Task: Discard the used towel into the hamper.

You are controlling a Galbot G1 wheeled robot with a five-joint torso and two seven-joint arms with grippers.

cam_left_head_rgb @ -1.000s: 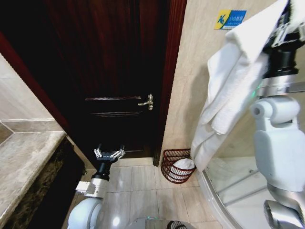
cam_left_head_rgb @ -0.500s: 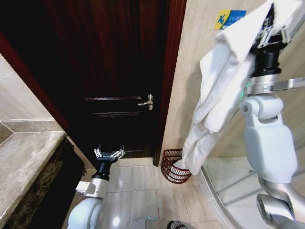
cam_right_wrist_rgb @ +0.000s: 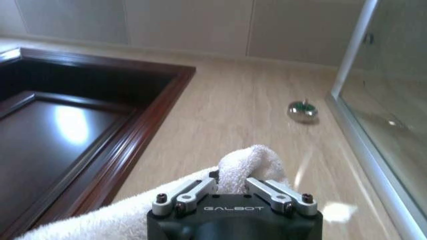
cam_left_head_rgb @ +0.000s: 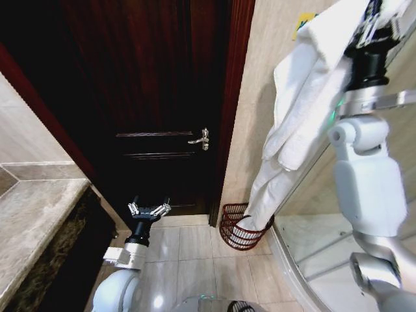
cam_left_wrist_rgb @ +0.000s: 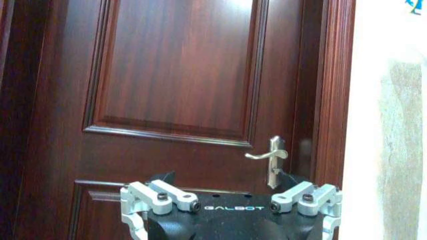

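The used towel is white and hangs in long folds from my right gripper, held high against the tiled wall. Its lower end drops to the rim of the hamper. The hamper is a small dark reddish-brown woven basket on the floor beside the door frame, with white cloth showing inside it. In the right wrist view the right gripper is shut on a bunched fold of the towel. My left gripper is parked low in front of the door, open and empty.
A dark wooden door with a silver handle fills the middle. A stone counter runs along the left. The curved glass shower enclosure stands right of the hamper. Pale floor tiles lie between.
My right arm has carried the towel to the left and slightly up. Its lower end has swung from beside the hamper to over it. The left arm has stayed still.
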